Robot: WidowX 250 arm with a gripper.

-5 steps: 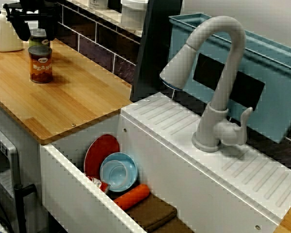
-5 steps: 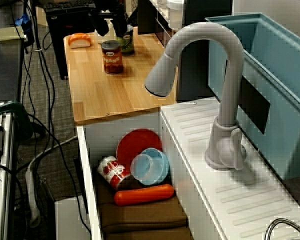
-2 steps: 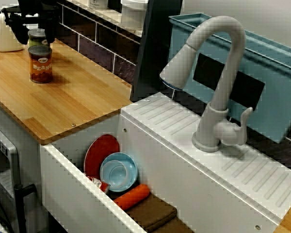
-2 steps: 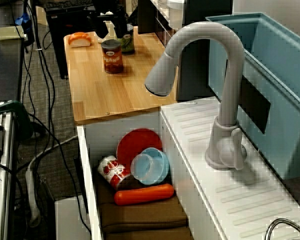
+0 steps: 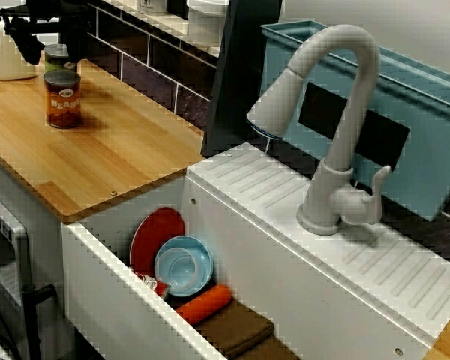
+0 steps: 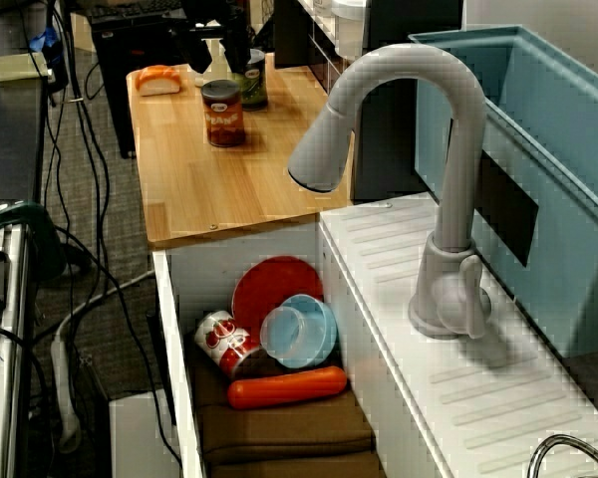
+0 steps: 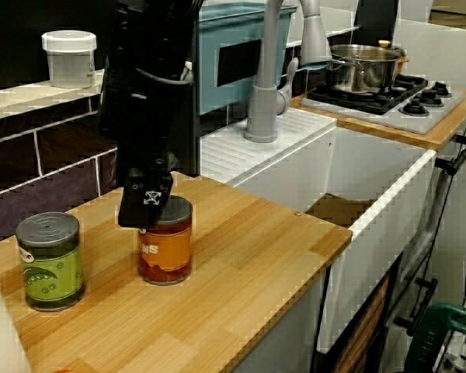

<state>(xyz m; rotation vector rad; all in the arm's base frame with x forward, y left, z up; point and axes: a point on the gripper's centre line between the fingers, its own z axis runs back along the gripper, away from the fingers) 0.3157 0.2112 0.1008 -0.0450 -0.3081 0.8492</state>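
Table-end view: green can (image 7: 50,260) left, orange can (image 7: 167,252) right, both upright on table (image 7: 248,272).
Tool (image 7: 143,214): its tip covers the orange can's rim; contact unclear.
Sink-side view: tool fingers wide, empty, partly cropped at the top edge.

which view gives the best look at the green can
The low view across the wooden counter: the green can stands whole and unblocked, lid and label clear. The high view over the sink shows only its top, behind the orange can. The view down the counter's length shows it small, crowded by the gripper.
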